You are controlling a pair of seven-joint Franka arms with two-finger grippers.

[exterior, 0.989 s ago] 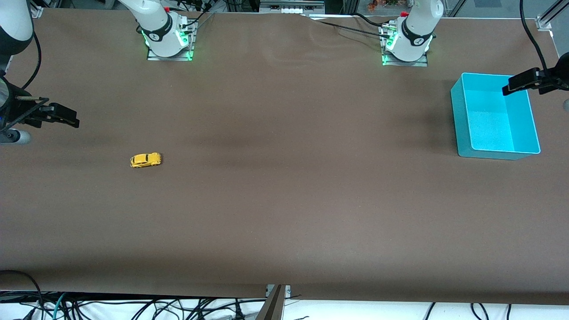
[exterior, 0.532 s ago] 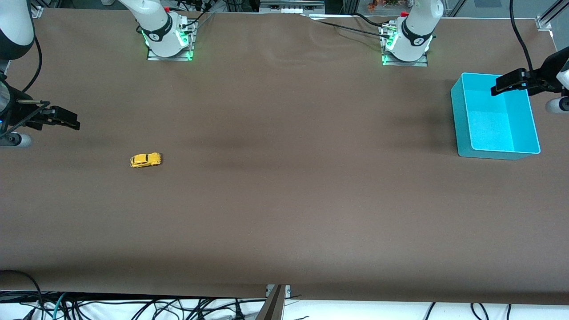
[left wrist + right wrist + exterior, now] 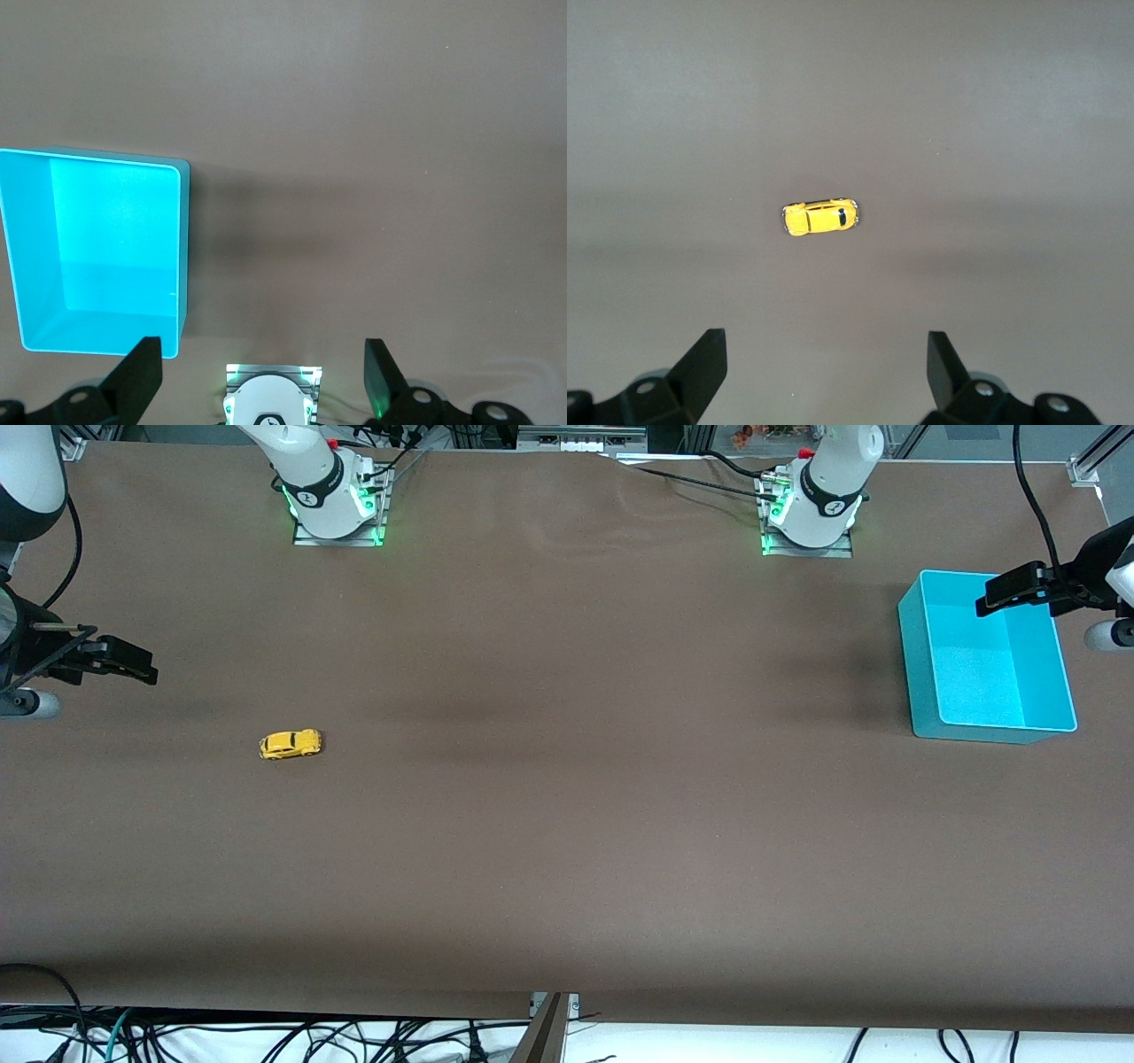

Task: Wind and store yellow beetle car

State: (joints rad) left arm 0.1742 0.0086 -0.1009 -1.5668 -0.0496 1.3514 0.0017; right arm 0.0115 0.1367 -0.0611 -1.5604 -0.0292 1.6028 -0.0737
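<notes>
The yellow beetle car [image 3: 290, 744] sits on its wheels on the brown table toward the right arm's end; it also shows in the right wrist view [image 3: 820, 217]. My right gripper [image 3: 124, 662] hangs open and empty in the air at the table's right-arm end, apart from the car; its fingers [image 3: 700, 367] frame bare table. The turquoise bin [image 3: 988, 657] stands empty at the left arm's end and shows in the left wrist view [image 3: 93, 251]. My left gripper [image 3: 1005, 592] is open and empty over the bin.
The two arm bases [image 3: 335, 500] [image 3: 811, 509] stand along the table's edge farthest from the front camera. Cables hang off the table's near edge [image 3: 549, 1019]. The left arm's base also shows in the left wrist view [image 3: 273, 398].
My left gripper has shifted a little toward the table's middle over the bin. My right gripper has barely moved. The car has not moved.
</notes>
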